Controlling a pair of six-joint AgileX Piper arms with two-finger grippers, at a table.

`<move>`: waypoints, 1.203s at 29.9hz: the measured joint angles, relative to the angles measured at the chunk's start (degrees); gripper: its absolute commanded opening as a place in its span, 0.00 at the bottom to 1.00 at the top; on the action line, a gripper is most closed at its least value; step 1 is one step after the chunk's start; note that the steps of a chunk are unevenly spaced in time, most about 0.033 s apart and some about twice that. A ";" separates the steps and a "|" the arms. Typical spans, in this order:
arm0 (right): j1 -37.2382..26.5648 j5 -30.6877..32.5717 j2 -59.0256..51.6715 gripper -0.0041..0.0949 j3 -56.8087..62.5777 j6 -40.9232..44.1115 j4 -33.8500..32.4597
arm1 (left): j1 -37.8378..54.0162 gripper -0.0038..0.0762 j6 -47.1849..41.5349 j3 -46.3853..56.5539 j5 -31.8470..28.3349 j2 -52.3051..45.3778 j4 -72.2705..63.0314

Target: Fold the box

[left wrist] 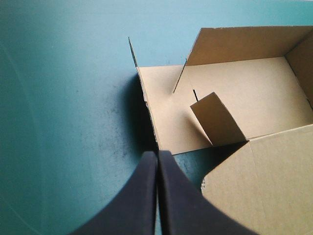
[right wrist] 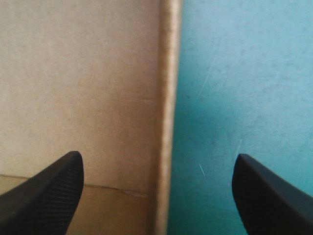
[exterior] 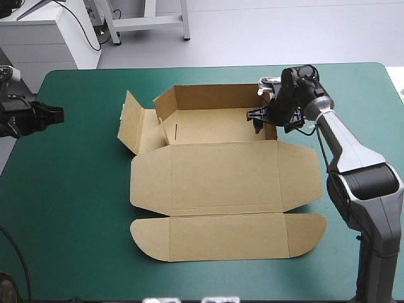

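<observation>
Raising the walls of the brown box [exterior: 221, 177], mid-table on the teal-green cover [exterior: 76, 221], lid flat toward the near edge. The right gripper [right wrist: 156, 161], fingers wide apart, straddles the upright right wall [right wrist: 167, 73]. The left gripper [left wrist: 157, 155], fingers pressed together, sits clear of the box near the table's left edge. The next move probably calls for pinching that wall and tucking it.

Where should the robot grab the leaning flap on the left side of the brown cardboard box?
On the brown board box, probably pinch the leaning left flap at its free top edge, coming from above at the left side of the teal-green table. It tilts outward, thin, with something white on its outer face. The shut, black-fingered left end effector is nearest.
</observation>
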 measured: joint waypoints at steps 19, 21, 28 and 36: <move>-0.46 -0.07 3.25 0.03 -0.06 -2.83 0.45 | 0.00 0.04 0.00 0.00 0.82 0.94 0.00; -0.46 -0.07 3.20 0.03 -0.06 -3.05 0.60 | 0.00 0.04 0.00 0.00 0.82 1.05 0.00; -0.35 0.25 1.95 0.03 -2.41 -3.23 0.99 | 0.00 0.04 0.00 0.00 0.86 1.86 0.05; -0.35 0.52 -0.17 0.03 -4.08 -2.80 1.73 | 0.00 0.04 0.00 0.00 1.48 3.75 0.05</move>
